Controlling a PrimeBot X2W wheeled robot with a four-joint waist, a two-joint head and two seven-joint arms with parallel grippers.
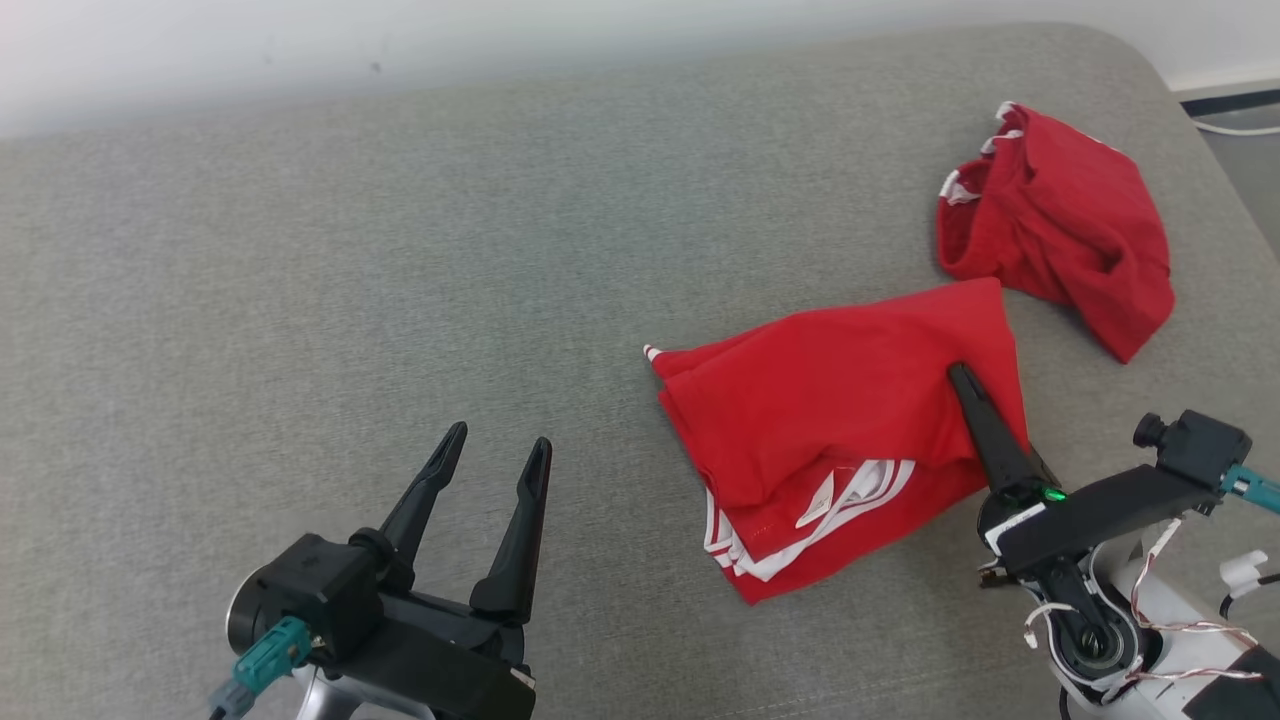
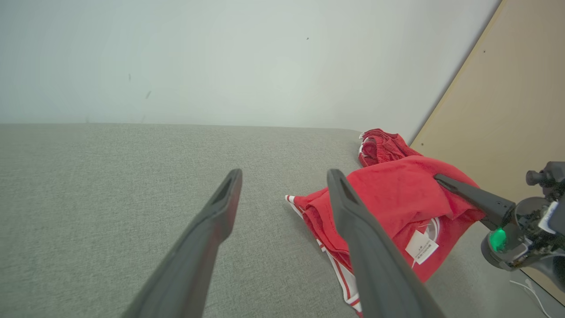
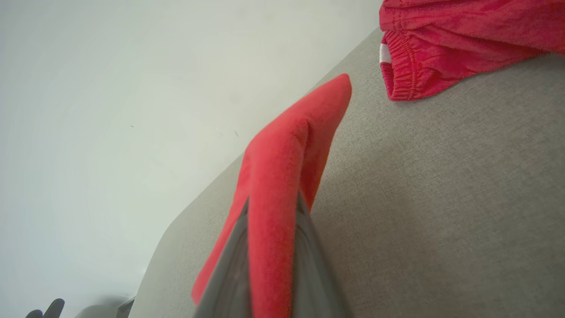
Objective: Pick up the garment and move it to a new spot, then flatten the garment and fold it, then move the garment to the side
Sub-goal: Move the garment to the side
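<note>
The left gripper (image 1: 500, 437) has two long, dark, pointy fingers (image 1: 522, 520) on a black block with a teal plug (image 1: 270, 655). The right gripper (image 1: 960, 376) is black too, with a small green light (image 1: 1052, 493), thin red-and-white wires (image 1: 1163, 543) and a little black camera (image 1: 1192, 446).

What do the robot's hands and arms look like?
Both are black, each with two long, pointy dark fingers. The left gripper has a teal plug at its base. The right gripper has a glowing green light, a small black camera, and thin red-and-white wires looping over its pale forearm.
</note>
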